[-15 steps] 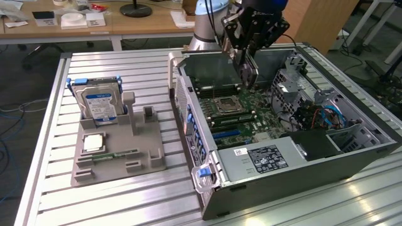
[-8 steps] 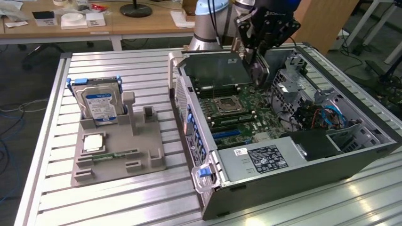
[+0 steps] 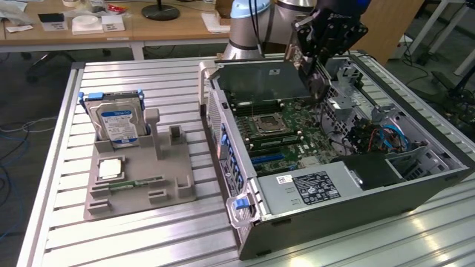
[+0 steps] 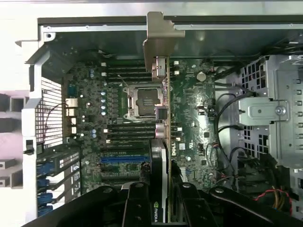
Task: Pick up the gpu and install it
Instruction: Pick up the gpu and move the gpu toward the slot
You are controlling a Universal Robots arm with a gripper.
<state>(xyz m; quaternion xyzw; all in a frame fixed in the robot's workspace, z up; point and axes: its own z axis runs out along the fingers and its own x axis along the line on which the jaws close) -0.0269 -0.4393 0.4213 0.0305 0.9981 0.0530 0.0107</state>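
Your hand (image 4: 163,203) is part-closed on the gpu (image 4: 161,45), with fingers (image 4: 137,205) clamping either face of the card at its near end. From the wrist you see the card edge-on, a thin line running straight ahead of the hand to its silver bracket, whose bent tab overlaps the rim of the case wall (image 4: 109,27) ahead. Beneath lies the motherboard (image 4: 194,104), with the CPU socket (image 4: 144,101) just beside the card's line and blue slots (image 4: 123,160) closer to the hand on that same side. That side is open board as far as the perforated grille (image 4: 49,113). On the other side, black cables (image 4: 222,118) loop between the card and the drive cage (image 4: 277,111), so room is tighter there. The exterior view adds height: the hand hangs over the open computer case (image 3: 334,211), the card an upright narrow dark strip under it. Whether its lower edge meets the board you cannot tell. Farthest from the hand, outside the case past the grille wall, a grey holder (image 3: 159,186) on the desk (image 3: 59,222) carries the hard drive (image 3: 119,119) and a memory stick (image 3: 137,182).
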